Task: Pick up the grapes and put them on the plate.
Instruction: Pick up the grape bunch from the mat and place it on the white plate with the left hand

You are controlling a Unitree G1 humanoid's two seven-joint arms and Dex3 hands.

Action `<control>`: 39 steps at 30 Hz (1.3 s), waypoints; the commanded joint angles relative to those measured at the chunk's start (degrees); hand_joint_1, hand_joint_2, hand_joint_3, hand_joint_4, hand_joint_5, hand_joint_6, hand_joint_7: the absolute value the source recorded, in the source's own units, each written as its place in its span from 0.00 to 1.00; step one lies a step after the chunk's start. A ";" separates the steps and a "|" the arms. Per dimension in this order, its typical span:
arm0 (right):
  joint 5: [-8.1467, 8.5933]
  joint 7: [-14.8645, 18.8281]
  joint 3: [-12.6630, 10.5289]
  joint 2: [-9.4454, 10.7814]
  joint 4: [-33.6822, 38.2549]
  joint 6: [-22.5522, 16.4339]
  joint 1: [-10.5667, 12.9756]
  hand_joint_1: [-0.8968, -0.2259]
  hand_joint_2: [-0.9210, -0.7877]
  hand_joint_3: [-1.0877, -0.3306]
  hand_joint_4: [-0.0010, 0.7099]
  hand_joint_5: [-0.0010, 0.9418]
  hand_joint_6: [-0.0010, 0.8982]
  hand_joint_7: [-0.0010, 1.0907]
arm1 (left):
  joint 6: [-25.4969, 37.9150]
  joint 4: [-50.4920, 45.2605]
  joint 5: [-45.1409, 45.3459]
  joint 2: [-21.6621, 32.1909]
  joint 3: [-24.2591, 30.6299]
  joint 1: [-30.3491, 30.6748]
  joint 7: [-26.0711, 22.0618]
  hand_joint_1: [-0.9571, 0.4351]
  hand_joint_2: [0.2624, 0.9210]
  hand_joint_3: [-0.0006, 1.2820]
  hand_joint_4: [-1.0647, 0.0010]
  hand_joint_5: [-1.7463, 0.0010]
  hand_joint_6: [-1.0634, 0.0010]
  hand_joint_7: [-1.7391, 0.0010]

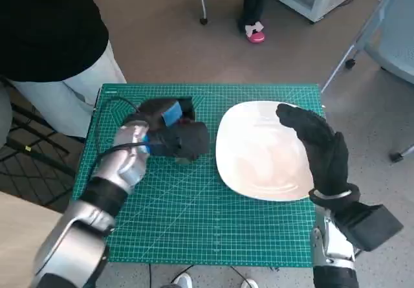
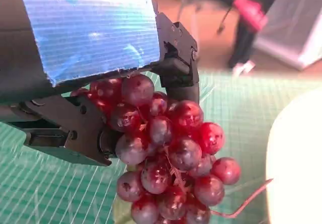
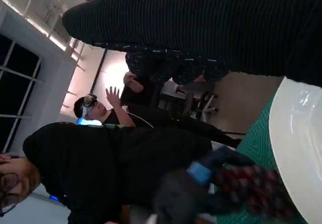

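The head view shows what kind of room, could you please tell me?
Probably a robotics lab or office: a green cutting mat covers the small table, wheeled chair legs stand nearby, and people watch alongside.

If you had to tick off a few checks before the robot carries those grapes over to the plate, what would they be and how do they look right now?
1. Grapes held: the left hand grips the grapes by the top of the bunch. Ok.
2. Bunch lifted off the green mat: cannot tell; the lower grapes hang close to it.
3. Plate free to receive: bare white surface, nothing on it. Ok.
4. Right hand out of the way: it is over the plate's right rim, open. Not ok if the drop is aimed there.
5. Path from grapes to plate: only mat between them in the head view. Ok.
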 commanded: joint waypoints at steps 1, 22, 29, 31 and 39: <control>0.51 0.53 -0.03 0.19 0.50 0.93 0.24 0.43 0.00 0.26 0.51 0.00 0.00 0.43 | 2.69 -11.95 0.33 3.13 2.30 3.14 -2.79 0.69 1.00 0.21 0.60 0.18 0.60 0.20; 0.14 0.28 -0.03 0.61 0.95 0.46 0.19 0.43 0.00 0.26 0.51 0.00 0.00 0.43 | 6.94 -33.31 3.75 6.01 6.29 9.44 -4.18 0.69 1.00 0.18 0.54 0.21 0.57 0.24; 0.26 0.36 -0.10 0.61 0.83 0.48 0.30 0.43 0.00 0.26 0.51 0.00 0.00 0.43 | 7.59 -32.79 3.50 4.67 5.91 8.93 -4.90 0.69 1.00 0.21 0.60 0.18 0.60 0.20; 0.28 0.37 -0.12 0.59 0.75 0.48 0.37 0.43 0.00 0.26 0.51 0.00 0.00 0.43 | 7.77 -32.96 3.64 4.36 5.78 8.63 -5.18 0.69 1.00 0.22 0.62 0.17 0.61 0.19; 0.35 0.38 -0.41 0.38 0.71 0.46 0.57 0.43 0.00 0.26 0.51 0.00 0.00 0.43 | 7.04 -33.43 4.79 2.85 4.75 6.18 -6.02 0.69 1.00 0.19 0.55 0.20 0.58 0.23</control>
